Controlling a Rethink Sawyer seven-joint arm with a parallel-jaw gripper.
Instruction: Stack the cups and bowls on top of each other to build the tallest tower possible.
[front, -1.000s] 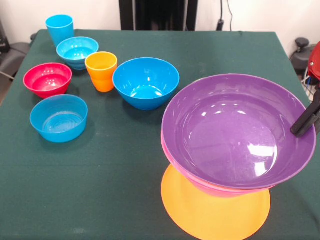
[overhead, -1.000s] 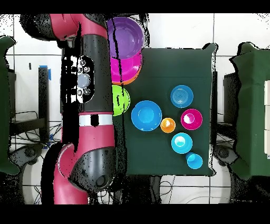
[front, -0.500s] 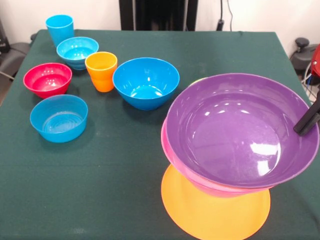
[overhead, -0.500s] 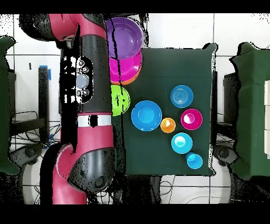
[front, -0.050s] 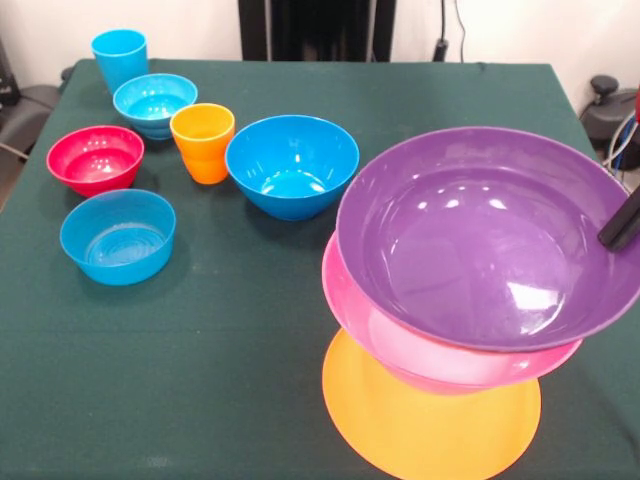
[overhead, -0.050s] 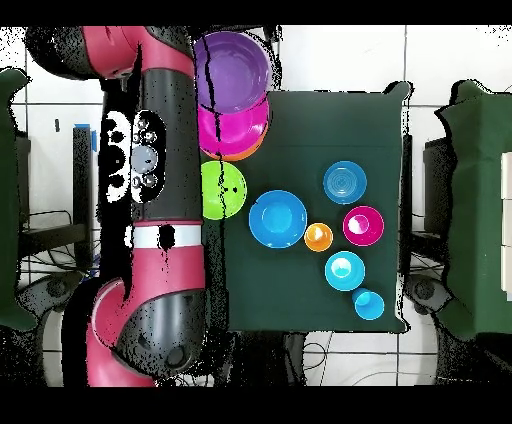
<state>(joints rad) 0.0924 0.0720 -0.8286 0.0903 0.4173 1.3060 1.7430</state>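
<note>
A large purple bowl (front, -0.050s: 470, 235) hangs tilted above the pink bowl (front, -0.050s: 440, 355), which rests on the flat orange plate (front, -0.050s: 430, 420). My gripper (front, -0.050s: 622, 222) is at the right edge, shut on the purple bowl's right rim. From overhead the purple bowl (overhead, -0.050s: 235, 68) overlaps the pink bowl (overhead, -0.050s: 240, 125), and a green bowl (overhead, -0.050s: 225, 188) lies beside my arm (overhead, -0.050s: 160, 150); the gripper itself is hidden there. Left of the stack stand a big blue bowl (front, -0.050s: 292, 165), an orange cup (front, -0.050s: 203, 142) and a light blue cup (front, -0.050s: 120, 58).
A small light blue bowl (front, -0.050s: 154, 103), a red bowl (front, -0.050s: 95, 158) and another light blue bowl (front, -0.050s: 118, 236) sit at the left of the green-clothed table (front, -0.050s: 220, 340). The stack stands close to the table's right front corner.
The purple bowl has risen off the pink bowl and tilted, showing more pink rim. Overhead, my arm has shifted away from the table, uncovering more of the green bowl.
</note>
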